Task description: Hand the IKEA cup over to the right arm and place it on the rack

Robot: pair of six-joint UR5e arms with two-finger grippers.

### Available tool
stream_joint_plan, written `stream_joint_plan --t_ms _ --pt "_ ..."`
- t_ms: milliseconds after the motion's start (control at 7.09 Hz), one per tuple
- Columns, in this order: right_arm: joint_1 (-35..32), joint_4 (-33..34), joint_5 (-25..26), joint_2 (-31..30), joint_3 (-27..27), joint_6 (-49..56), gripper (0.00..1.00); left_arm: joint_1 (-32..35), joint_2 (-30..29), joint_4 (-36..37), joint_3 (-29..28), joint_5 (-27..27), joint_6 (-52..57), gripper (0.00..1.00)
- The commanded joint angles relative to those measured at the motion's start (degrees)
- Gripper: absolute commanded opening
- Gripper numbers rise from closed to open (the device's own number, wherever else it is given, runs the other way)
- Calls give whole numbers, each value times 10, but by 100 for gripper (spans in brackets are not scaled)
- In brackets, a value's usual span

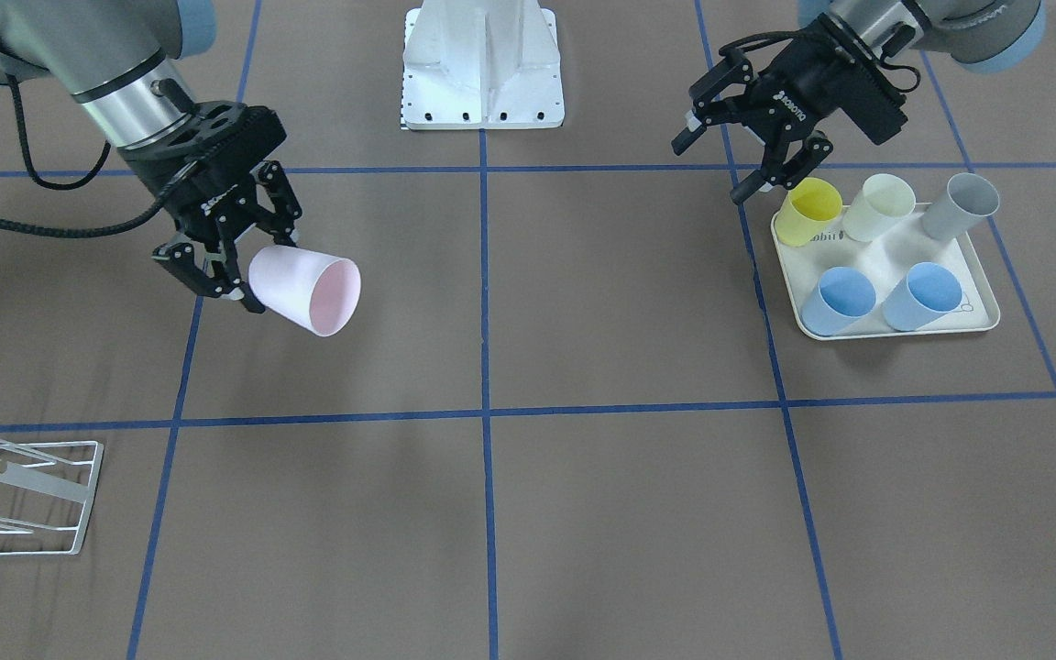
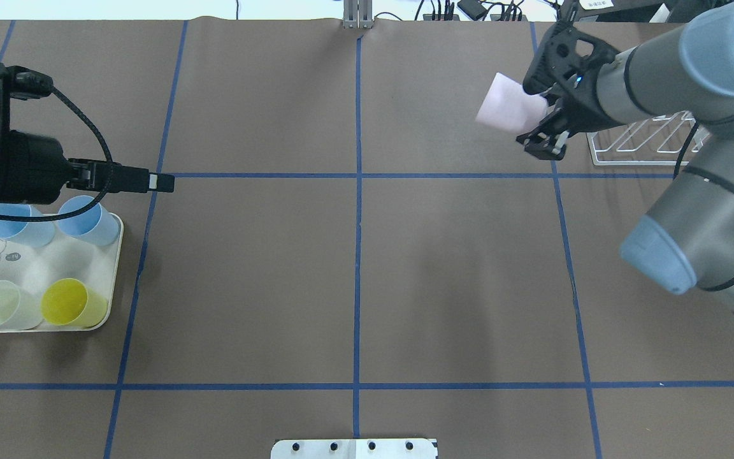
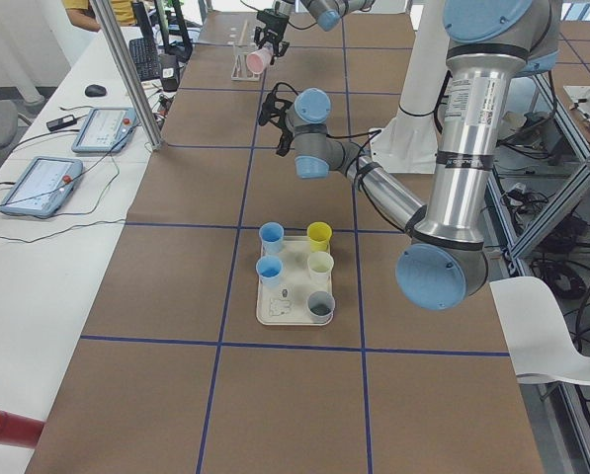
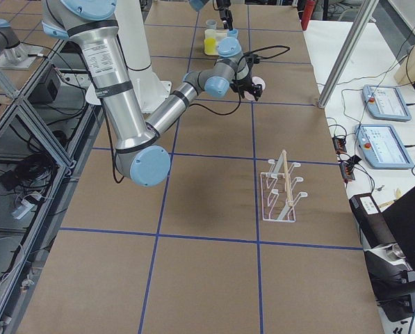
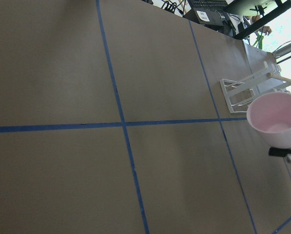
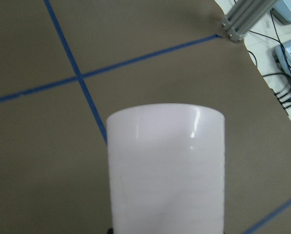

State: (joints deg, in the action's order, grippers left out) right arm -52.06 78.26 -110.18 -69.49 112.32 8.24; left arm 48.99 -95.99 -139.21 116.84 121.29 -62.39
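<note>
**Pink cup in the right gripper, rack not yet reached: hazards of the placing step**

The right gripper (image 1: 239,266) is closed on the base end of the pink cup (image 1: 308,289). The cup is carried on its side above the table, its open mouth pointing toward the table's centre. The left gripper (image 1: 713,170) hangs empty, fingers spread wide, over the near corner of the tray (image 1: 904,332), just beside the yellow cup (image 1: 808,213). The rack (image 4: 282,189) stands well apart from the carried cup, toward the operators' edge on the right arm's side.

Note three likely hazards.

- **Grip.** The fingers seem to hold only the narrow end, so most of the cup overhangs. A quick wrist turn could let the smooth wall swivel or slide out.
- **Approach.** You must bring the mouth over a slanted bar. Come in too low or off-line and the rim would probably strike the wooden rod or a wire. The rack looks light and may be pushed or tipped before the cup seats.
- **Release.** If you open before the cup is hooked, it will probably roll off across the table.

Watch also that the left gripper lifts clear without clipping the yellow cup.
</note>
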Motion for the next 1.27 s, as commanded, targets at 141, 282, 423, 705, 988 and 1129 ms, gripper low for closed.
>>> stream_joint_plan --t_ms 141,282,423,705,988,1129 --pt "-111 157 52 -66 24 329 33 9 9 0 1 7 31 100" --pt "-118 172 134 -99 29 430 32 8 8 0 1 6 31 100" --pt "-120 174 212 -120 29 496 32 8 7 -1 1 5 29 100" --pt "-117 175 252 -134 16 517 32 8 7 -1 1 5 25 100" --pt "-93 174 290 -129 -1 523 32 8 9 -4 1 5 25 100" --pt "-78 174 310 -126 -6 523 31 8 11 -5 1 4 25 100"
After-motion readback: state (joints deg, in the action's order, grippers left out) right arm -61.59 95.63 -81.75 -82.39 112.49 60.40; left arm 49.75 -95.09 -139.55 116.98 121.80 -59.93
